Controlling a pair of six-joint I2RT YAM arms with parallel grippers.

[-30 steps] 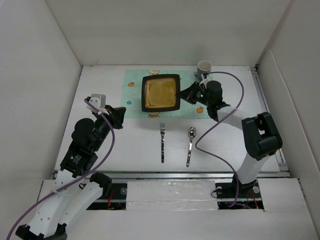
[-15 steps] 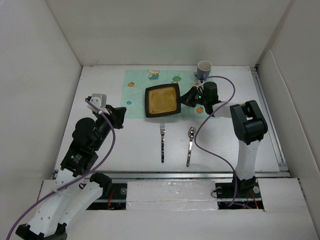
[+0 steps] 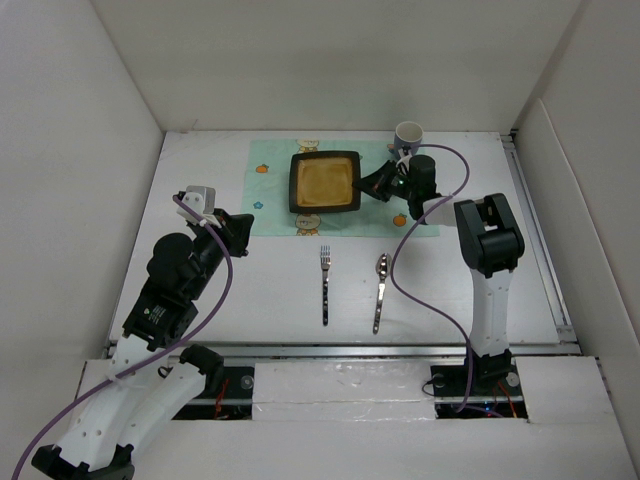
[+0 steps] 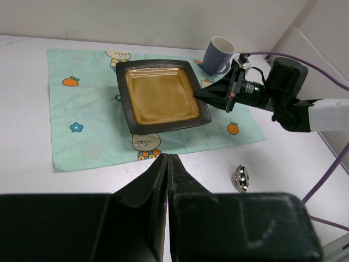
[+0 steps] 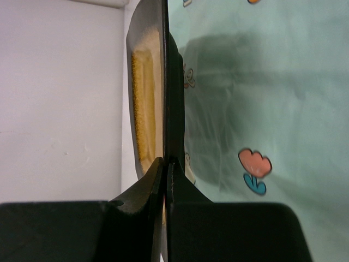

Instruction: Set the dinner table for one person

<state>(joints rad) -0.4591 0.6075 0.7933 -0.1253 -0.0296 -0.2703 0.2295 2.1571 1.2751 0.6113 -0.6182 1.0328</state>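
The right gripper [image 3: 366, 186], still clamped on the plate [image 3: 324, 182], is lowering it over the cloth [image 3: 268, 205] far across the table [image 3: 270, 290], so release looks next; the left gripper [image 4: 167, 164] stays closed, empty.

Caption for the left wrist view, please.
Right claw grips the square plate by its edge over the green cloth, mug behind.

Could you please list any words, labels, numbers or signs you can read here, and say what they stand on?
None can be read. The cloth bears only cartoon pictures; the plate and mug show no lettering.
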